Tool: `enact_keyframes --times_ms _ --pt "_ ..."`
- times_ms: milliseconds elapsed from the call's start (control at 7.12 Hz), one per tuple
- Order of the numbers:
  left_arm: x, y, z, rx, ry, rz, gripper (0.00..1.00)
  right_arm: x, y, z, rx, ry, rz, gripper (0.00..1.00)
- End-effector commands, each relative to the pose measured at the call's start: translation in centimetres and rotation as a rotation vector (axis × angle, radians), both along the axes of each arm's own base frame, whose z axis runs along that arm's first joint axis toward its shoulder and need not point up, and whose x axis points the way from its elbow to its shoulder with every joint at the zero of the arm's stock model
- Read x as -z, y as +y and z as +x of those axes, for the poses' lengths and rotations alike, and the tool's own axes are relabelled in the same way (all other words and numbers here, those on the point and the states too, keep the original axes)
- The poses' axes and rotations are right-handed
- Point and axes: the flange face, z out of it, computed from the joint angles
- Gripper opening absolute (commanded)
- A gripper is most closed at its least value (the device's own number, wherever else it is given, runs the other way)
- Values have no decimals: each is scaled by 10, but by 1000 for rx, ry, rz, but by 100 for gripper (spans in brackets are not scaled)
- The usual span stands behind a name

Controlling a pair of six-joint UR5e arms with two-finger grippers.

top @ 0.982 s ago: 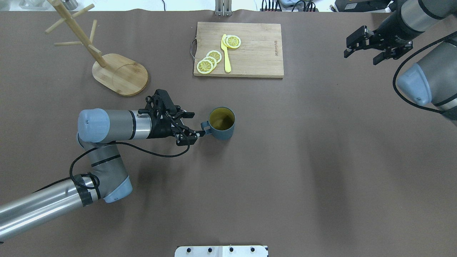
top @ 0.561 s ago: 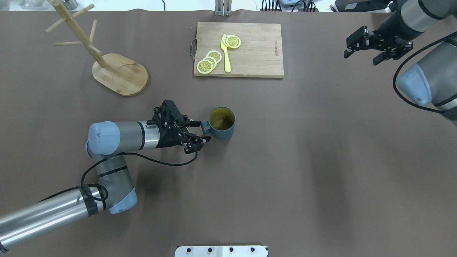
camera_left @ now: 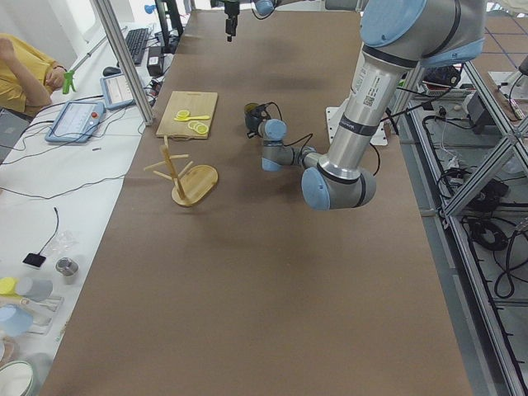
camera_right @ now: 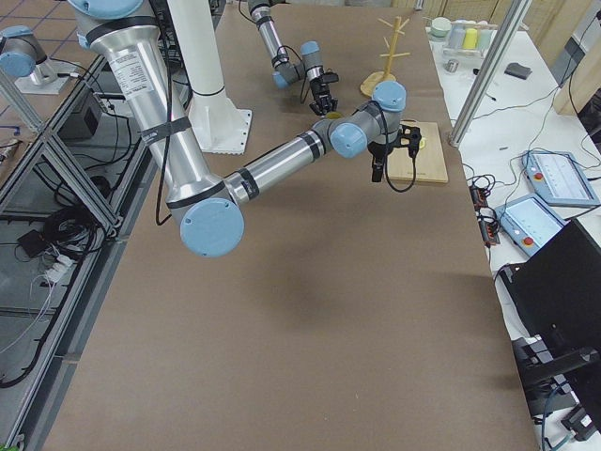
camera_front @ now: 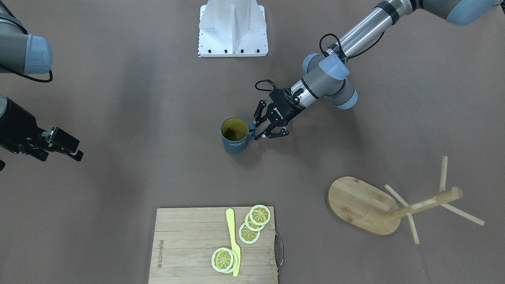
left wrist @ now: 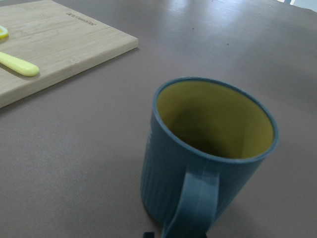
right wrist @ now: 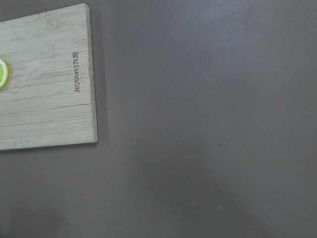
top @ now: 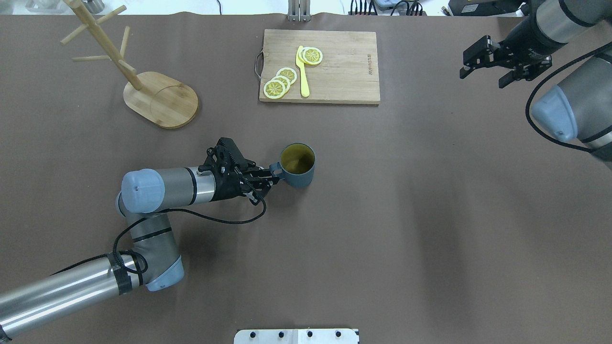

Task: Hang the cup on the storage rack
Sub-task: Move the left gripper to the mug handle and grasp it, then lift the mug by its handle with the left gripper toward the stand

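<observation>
The dark slate-blue cup (top: pixel 297 165) stands upright on the table near its middle, yellowish inside, with its handle (top: pixel 274 169) towards my left arm. It also shows in the front view (camera_front: pixel 234 142) and fills the left wrist view (left wrist: pixel 198 163). My left gripper (top: pixel 272 177) slants down towards the table, and its fingers are drawn in on the cup's handle. The bamboo storage rack (top: pixel 161 99) stands at the far left with bare pegs, well apart from the cup. My right gripper (top: pixel 481 80) is open and empty, high at the far right.
A bamboo cutting board (top: pixel 334 71) with a metal handle lies at the far middle and carries several lemon slices (top: pixel 282 82) and a yellow knife (top: pixel 302 71). The robot's white base plate (top: pixel 296 336) is at the near edge.
My left gripper has moved right up to the cup, and its fingers have drawn in from wide open onto the handle. The cup and my right arm have stayed in place.
</observation>
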Motion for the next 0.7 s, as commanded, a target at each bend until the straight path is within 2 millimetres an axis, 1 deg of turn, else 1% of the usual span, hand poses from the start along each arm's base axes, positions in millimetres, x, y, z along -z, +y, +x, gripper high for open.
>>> enact_keyframes --times_ms 0,140,281,421,561 --pt "4 3 0 12 39 -69 0 3 1 1 0 -4 4 100" --pt "16 5 -6 9 83 -112 0 3 0 4 -3 -5 3 100" --pt "14 -8 -18 29 102 -153 0 4 0 11 -13 -7 5 100" --pt "14 -28 -43 64 150 -234 0 -1 0 14 -18 -4 -1 100" --pt "3 -51 -84 114 207 -346 0 -1 0 17 -22 -4 -2 100"
